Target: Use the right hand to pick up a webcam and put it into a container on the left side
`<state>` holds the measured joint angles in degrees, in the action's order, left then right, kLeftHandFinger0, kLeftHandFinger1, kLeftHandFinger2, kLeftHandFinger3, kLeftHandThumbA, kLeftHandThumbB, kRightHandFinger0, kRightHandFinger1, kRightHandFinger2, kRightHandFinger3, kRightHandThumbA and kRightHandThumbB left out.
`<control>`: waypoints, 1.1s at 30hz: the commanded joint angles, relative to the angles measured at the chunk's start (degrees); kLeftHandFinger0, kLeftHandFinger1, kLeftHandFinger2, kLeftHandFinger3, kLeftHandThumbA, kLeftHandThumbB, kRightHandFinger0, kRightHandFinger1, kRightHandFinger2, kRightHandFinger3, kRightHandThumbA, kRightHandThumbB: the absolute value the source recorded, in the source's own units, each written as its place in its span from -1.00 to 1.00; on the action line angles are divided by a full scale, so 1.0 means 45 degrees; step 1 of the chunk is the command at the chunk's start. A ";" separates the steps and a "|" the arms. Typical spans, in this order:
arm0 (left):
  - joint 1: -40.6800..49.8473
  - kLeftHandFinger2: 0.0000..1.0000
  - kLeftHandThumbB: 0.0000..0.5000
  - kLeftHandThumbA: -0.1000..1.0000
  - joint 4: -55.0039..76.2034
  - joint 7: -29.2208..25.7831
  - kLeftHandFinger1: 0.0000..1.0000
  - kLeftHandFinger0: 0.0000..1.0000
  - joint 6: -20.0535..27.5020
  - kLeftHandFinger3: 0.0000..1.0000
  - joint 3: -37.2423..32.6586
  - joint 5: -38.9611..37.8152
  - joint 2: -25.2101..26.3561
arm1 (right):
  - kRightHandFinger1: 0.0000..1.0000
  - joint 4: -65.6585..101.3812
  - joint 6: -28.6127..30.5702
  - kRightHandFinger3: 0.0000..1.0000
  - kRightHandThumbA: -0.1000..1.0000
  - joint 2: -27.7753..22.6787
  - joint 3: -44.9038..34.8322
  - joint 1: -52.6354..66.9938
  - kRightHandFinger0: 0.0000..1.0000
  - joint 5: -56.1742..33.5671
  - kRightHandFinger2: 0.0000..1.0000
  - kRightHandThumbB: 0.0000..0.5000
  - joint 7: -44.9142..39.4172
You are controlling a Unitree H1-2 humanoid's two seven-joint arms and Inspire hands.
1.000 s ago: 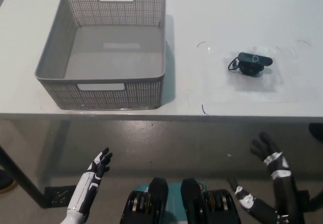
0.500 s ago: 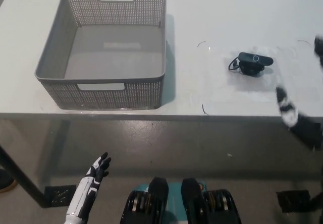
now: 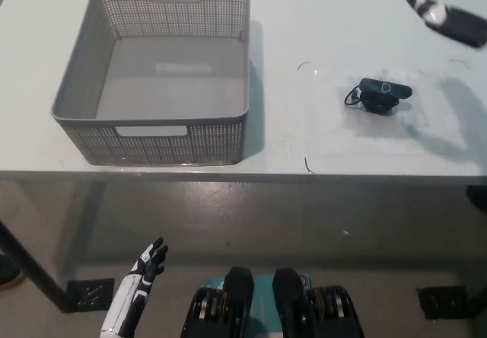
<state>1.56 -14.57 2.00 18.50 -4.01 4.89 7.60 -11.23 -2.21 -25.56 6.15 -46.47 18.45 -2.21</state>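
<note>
The right robot hand (image 3: 441,17) has swung up from below the bench (image 3: 319,18) and now hangs above its far right corner, beyond the webcam (image 3: 380,94); whether its fingers are spread cannot be told. The webcam lies untouched, well right of the empty basket (image 3: 152,136), so the grasp is not yet begun. The left robot hand (image 3: 141,285) rests low, fingers apart.
</note>
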 commanded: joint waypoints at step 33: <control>0.0236 1.00 -0.40 1.00 0.0654 0.0054 1.00 1.00 0.0406 1.00 0.0030 0.0220 0.0003 | 1.00 -1.4116 -0.0367 1.00 0.69 0.2107 0.5596 -0.6551 1.00 0.2487 1.00 1.00 -0.2631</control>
<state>3.17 -13.77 2.00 19.12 -3.95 5.38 7.02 -74.21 -5.18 -15.96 30.55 -73.87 28.13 -12.98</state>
